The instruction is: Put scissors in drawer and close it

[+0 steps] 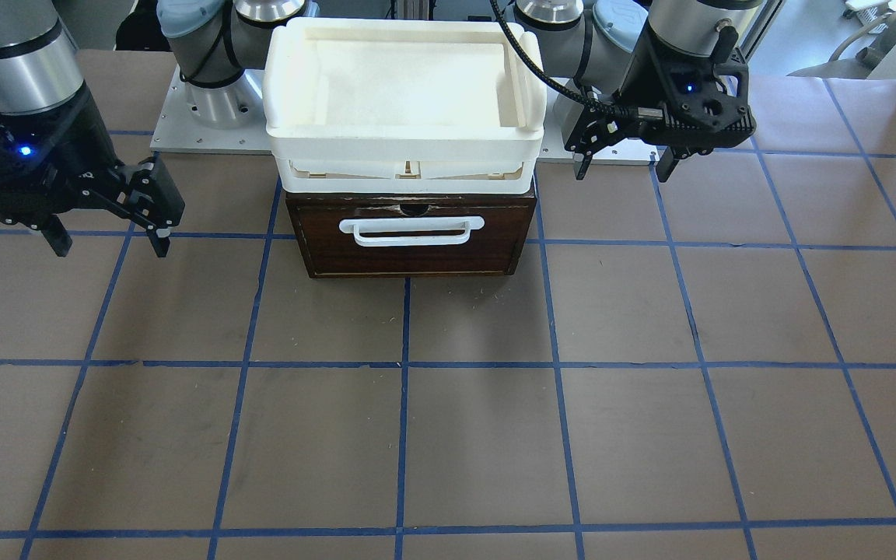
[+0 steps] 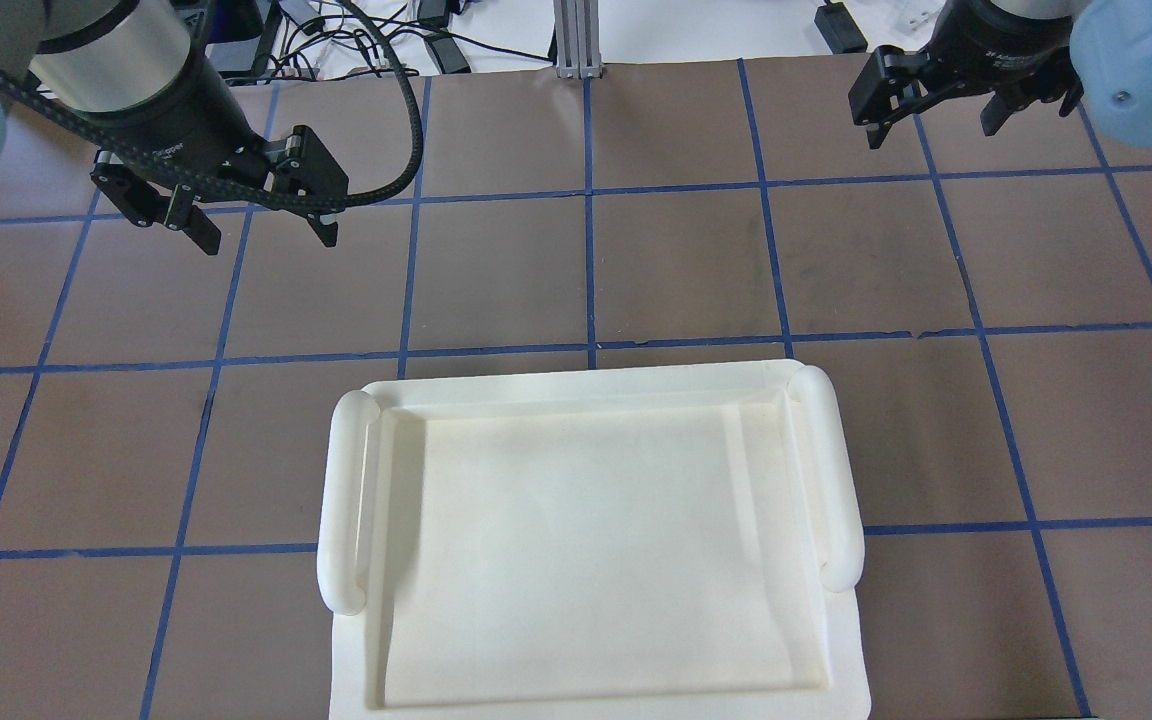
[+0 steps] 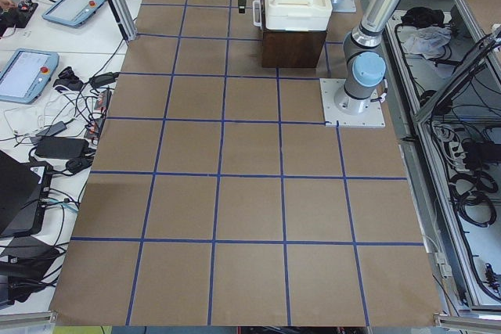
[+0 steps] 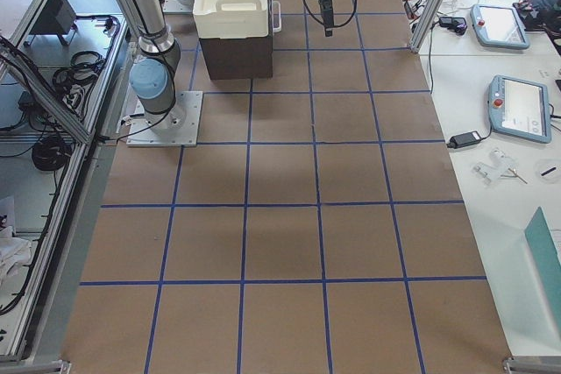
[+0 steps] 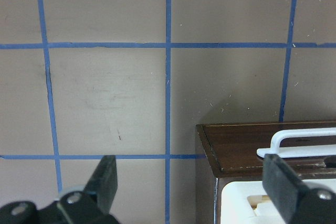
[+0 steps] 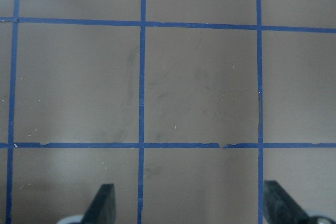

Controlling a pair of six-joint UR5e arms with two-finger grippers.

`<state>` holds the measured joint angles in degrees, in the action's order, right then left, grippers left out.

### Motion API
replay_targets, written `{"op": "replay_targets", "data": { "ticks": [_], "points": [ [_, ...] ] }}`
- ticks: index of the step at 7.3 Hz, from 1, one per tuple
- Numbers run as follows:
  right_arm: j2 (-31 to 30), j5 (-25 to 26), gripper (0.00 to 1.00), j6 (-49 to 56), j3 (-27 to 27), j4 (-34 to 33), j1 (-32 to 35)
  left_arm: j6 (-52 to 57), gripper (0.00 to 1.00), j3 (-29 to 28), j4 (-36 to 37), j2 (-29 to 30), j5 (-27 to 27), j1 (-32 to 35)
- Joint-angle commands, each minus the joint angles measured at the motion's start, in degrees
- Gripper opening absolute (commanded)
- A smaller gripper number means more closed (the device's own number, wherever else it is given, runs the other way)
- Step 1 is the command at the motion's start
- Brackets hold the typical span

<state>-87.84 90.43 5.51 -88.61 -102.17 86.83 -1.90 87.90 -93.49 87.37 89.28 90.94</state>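
Observation:
The dark brown drawer is shut, its white bar handle facing away from the robot. It also shows at the lower right of the left wrist view. The scissors are in no view. My left gripper is open and empty, raised beside the drawer's side; it also shows in the overhead view. My right gripper is open and empty, off the drawer's other side over bare table, and shows in the overhead view too.
A white plastic tray sits on top of the drawer box and hides it from overhead. The brown table has a blue tape grid. The arms' base plate lies behind the drawer.

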Motion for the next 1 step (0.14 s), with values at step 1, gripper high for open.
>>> {"op": "replay_targets", "data": {
  "ticks": [1],
  "points": [
    [-1.4,-3.0,1.0,-0.1,-0.5,2.5,0.2,0.0,1.0,0.2,-0.1,-0.2,0.0,-0.1]
  ]
}}
